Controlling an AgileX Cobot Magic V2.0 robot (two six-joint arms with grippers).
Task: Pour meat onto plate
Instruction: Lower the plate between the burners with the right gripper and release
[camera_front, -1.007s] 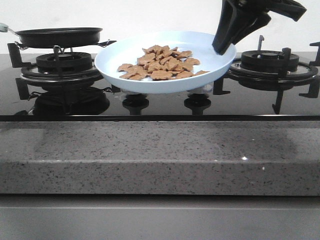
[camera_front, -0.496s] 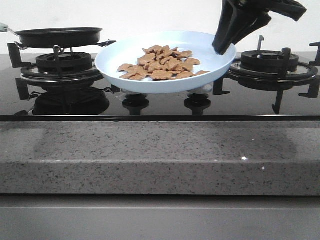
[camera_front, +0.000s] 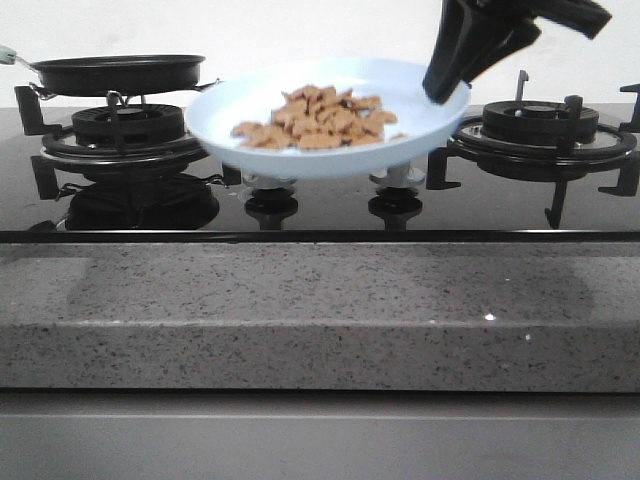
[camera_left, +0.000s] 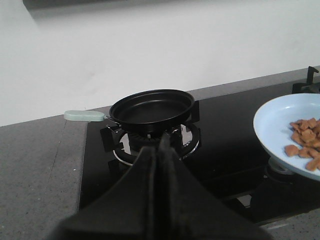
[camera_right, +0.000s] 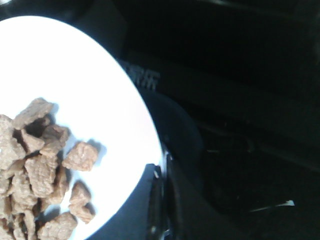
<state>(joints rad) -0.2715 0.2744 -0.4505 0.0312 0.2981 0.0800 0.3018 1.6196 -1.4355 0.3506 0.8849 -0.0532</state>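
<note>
The pale-blue plate (camera_front: 300, 165) hangs above the middle of the stove, with the meat (camera_front: 320, 118) heaped on it. My right gripper (camera_front: 440, 95) is shut on the plate's right rim. In the right wrist view its fingers (camera_right: 162, 170) clamp the rim of the plate (camera_right: 75, 75) beside the meat (camera_right: 40, 165). My left gripper (camera_left: 162, 142) is shut and empty, pointing at the black frying pan (camera_left: 151, 105). The plate (camera_left: 272, 120) and the meat (camera_left: 305, 142) also show at the edge of the left wrist view.
The empty black frying pan (camera_front: 118, 72) with a pale handle sits on the left burner (camera_front: 120, 130). The right burner (camera_front: 540, 125) stands bare behind my right arm. A speckled grey counter edge (camera_front: 320, 310) runs along the front.
The plate has risen a little and levelled out, so I see less of its inside. It has also shifted slightly left. The left gripper has moved; the pan has not.
</note>
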